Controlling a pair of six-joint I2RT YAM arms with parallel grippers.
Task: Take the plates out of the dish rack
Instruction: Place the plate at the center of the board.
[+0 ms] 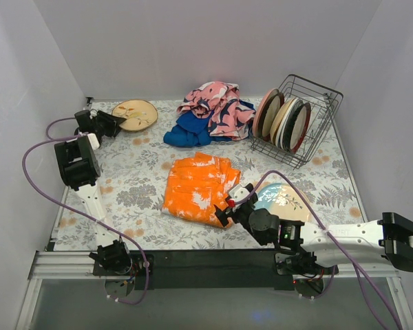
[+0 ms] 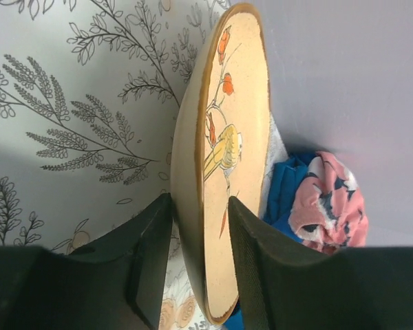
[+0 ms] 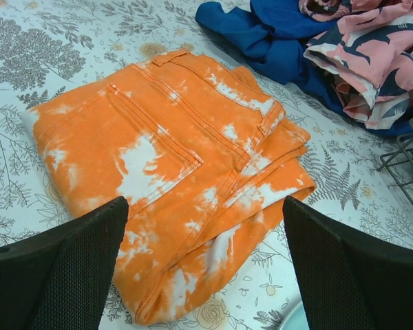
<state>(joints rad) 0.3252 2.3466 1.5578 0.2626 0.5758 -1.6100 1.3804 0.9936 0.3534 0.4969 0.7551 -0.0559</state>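
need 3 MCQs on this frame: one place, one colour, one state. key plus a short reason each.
1. Where on the table is the tan plate?
A) near-right corner
B) far-left corner, rim between the left gripper's fingers
C) dead centre

2. Colour of the folded cloth mid-table?
A) orange with white patches
B) green
C) black

3. State of the right gripper?
A) shut tight, empty
B) shut on the folded cloth
C) open, empty

Key: 1B, the left wrist view shows the rim between the fingers. 2A, the top and right wrist views both show it. 3C, the fingers stand wide apart above the cloth.
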